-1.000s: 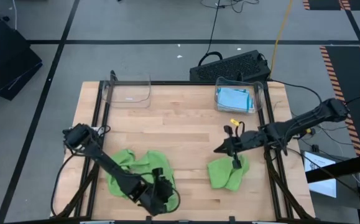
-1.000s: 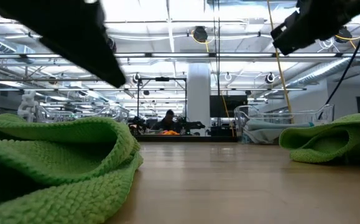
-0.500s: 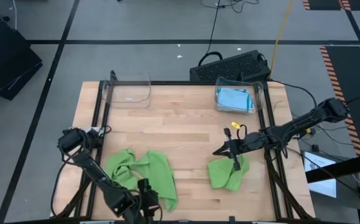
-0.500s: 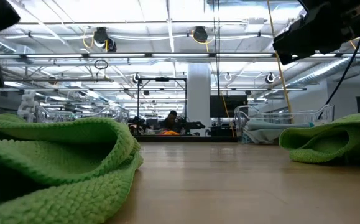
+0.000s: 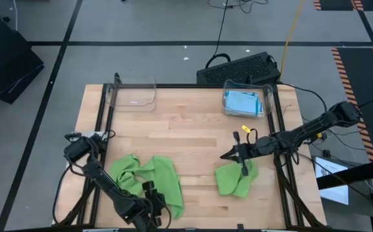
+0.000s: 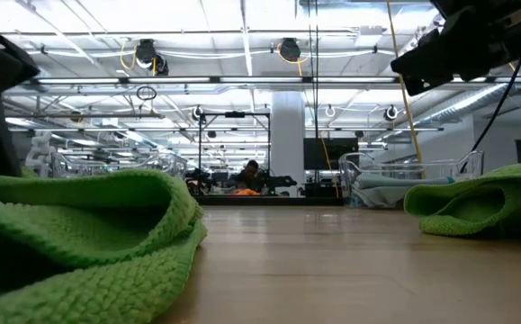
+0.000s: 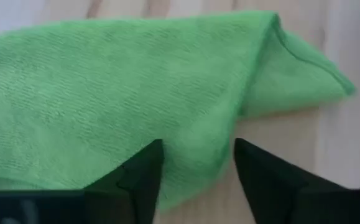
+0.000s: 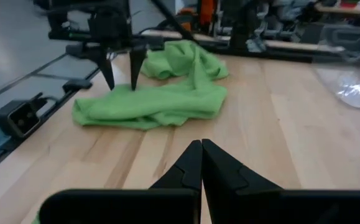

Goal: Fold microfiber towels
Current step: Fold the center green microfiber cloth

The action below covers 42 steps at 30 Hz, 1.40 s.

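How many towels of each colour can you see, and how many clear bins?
Green towels: 2, a crumpled one by the left gripper and one under the right gripper.
Blue towels: a stack in the right bin; count unclear.
Clear bins: 2, left and right.
Total: 4, plus the blue stack.

I can read no words, labels, brand marks or numbers anywhere in what I see. The only sign-like markings are the orange and black hazard stripes (image 5: 355,69) on the floor to the right of my table, and they carry no lettering.
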Each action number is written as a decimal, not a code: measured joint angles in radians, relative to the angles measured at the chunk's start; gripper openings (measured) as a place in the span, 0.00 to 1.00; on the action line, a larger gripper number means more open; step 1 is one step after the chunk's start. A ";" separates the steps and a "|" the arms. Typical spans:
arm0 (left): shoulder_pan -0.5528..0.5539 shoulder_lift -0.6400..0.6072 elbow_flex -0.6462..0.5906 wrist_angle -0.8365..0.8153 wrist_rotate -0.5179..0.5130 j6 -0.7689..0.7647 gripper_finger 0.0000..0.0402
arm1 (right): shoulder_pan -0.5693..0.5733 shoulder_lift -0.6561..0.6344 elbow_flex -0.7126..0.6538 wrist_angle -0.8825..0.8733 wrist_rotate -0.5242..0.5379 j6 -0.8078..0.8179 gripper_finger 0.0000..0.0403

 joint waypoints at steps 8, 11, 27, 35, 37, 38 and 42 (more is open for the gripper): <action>0.034 -0.006 0.000 -0.052 -0.008 0.014 0.03 | 0.000 0.042 0.000 0.107 0.045 0.015 0.00; 0.050 -0.025 0.000 -0.072 -0.008 0.050 0.04 | 0.000 0.093 0.000 0.174 0.045 0.041 0.00; 0.311 -0.307 0.001 -0.144 -0.064 0.472 0.02 | 0.090 0.508 0.353 0.269 0.301 -0.079 0.22; 0.440 -0.323 0.001 -0.134 -0.068 0.614 0.02 | 0.066 0.644 0.508 0.283 0.280 0.010 0.47; 0.469 -0.323 0.001 -0.123 -0.066 0.616 0.03 | 0.052 0.675 0.525 0.278 0.276 0.031 0.51; 0.480 -0.322 0.001 -0.121 -0.064 0.615 0.03 | 0.044 0.690 0.531 0.278 0.276 0.044 0.52; 0.501 -0.321 0.001 -0.116 -0.062 0.626 0.01 | 0.008 0.737 0.533 0.276 0.275 0.096 0.55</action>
